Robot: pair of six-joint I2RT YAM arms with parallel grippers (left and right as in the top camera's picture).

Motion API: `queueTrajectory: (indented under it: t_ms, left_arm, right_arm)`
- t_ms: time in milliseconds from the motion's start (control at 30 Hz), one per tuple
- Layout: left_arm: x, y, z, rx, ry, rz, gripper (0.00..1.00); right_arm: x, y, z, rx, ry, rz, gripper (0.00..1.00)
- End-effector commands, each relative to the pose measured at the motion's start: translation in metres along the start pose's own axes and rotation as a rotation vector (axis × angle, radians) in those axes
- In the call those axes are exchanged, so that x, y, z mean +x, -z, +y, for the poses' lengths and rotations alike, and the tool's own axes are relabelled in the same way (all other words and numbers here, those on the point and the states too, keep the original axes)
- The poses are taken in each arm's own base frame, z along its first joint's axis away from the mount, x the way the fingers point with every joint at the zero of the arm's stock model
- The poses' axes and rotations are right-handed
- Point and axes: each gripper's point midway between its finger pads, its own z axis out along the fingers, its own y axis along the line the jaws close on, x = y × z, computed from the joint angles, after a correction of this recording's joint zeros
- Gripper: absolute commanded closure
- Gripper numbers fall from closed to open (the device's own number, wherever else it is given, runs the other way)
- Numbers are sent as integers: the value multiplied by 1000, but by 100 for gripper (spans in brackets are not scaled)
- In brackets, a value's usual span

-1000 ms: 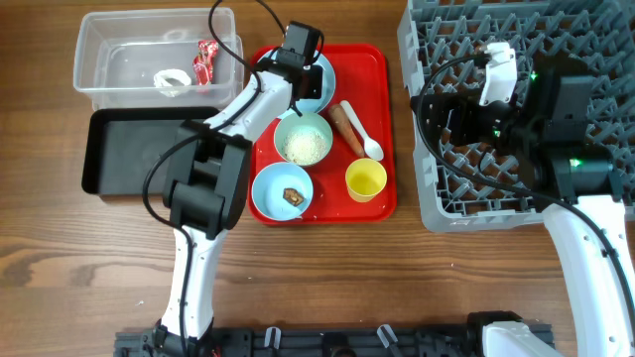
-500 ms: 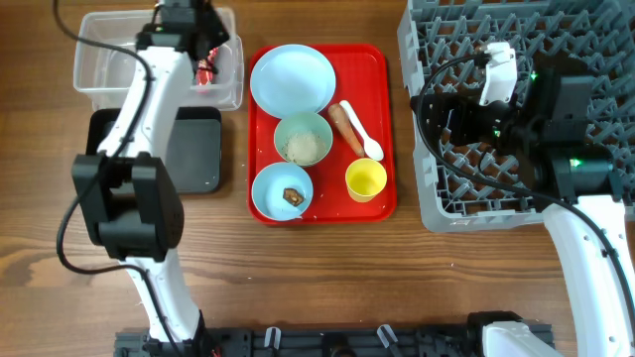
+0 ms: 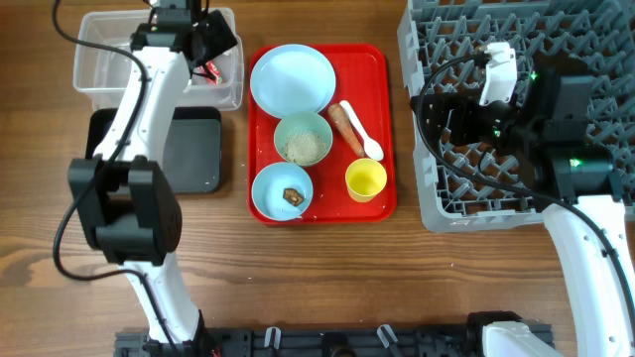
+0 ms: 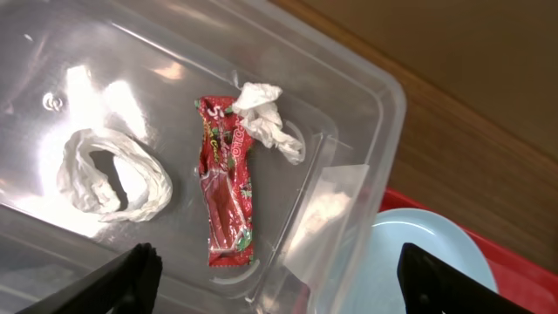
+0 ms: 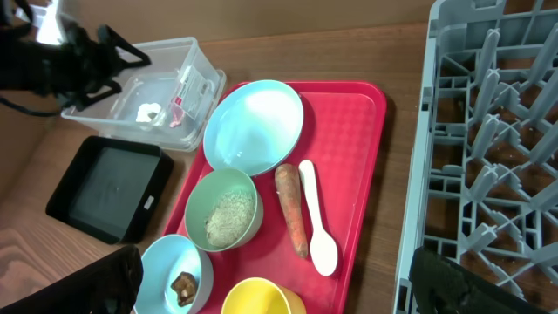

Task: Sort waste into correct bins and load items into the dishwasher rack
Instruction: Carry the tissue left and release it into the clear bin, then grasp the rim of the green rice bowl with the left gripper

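My left gripper (image 3: pixel 193 30) hangs open over the clear tub (image 3: pixel 99 59), with nothing between its fingers (image 4: pixel 131 275). Below it in the tub lie the red-and-white wrapper (image 4: pixel 225 187), a small white scrap (image 4: pixel 268 122) on the wrapper's top end, and a crumpled white ring (image 4: pixel 109 174). My right gripper (image 3: pixel 442 111) stands open and empty at the left edge of the grey rack (image 3: pixel 595 40). The red tray (image 3: pixel 382 69) holds the plate (image 3: pixel 292 79), a bowl of rice (image 3: pixel 303 140), a bowl with a brown bit (image 3: pixel 283 191), the carrot (image 3: pixel 346 127), the white spoon (image 3: pixel 362 134) and the yellow cup (image 3: pixel 366 179).
The black tray (image 3: pixel 193 149) sits just in front of the clear tub, partly under my left arm. Bare wooden table lies along the near side, between the red tray and the front edge.
My left arm swung from over the plate to over the clear tub and its jaws opened. The small white scrap now lies in the tub by the wrapper. The right arm stayed still.
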Motion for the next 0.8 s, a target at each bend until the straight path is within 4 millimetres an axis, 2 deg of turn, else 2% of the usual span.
queueTrajectory:
  t_ms: [0, 67, 100, 167, 300, 467, 600, 667, 767]
  left_arm:
    - [6, 35, -26, 128, -97, 37, 16]
    - [30, 44, -50, 242, -245, 114, 16]
    - [57, 54, -67, 312, -361, 189, 15]
    - [94, 62, -76, 318, -460, 285, 14]
    - [164, 85, -90, 317, -654, 456, 24]
    - [225, 96, -113, 329, -786, 529, 26]
    - [266, 82, -124, 341, -862, 517, 28]
    - [275, 75, -122, 319, -886, 498, 31]
    - [276, 60, -118, 248, -864, 434, 37]
  right_arm:
    - [-7, 0, 0, 1, 4, -12, 0]
    - [-7, 0, 0, 1, 4, -12, 0]
    - [-7, -1, 0, 1, 4, -11, 0]
    - [-7, 0, 0, 1, 3, -12, 0]
    - [-7, -1, 0, 1, 4, -11, 0]
    - [-7, -1, 0, 0, 3, -11, 0]
    - [-7, -1, 0, 0, 3, -11, 0]
    - [-7, -1, 0, 0, 3, -11, 0]
    - [-7, -1, 0, 0, 2, -11, 0]
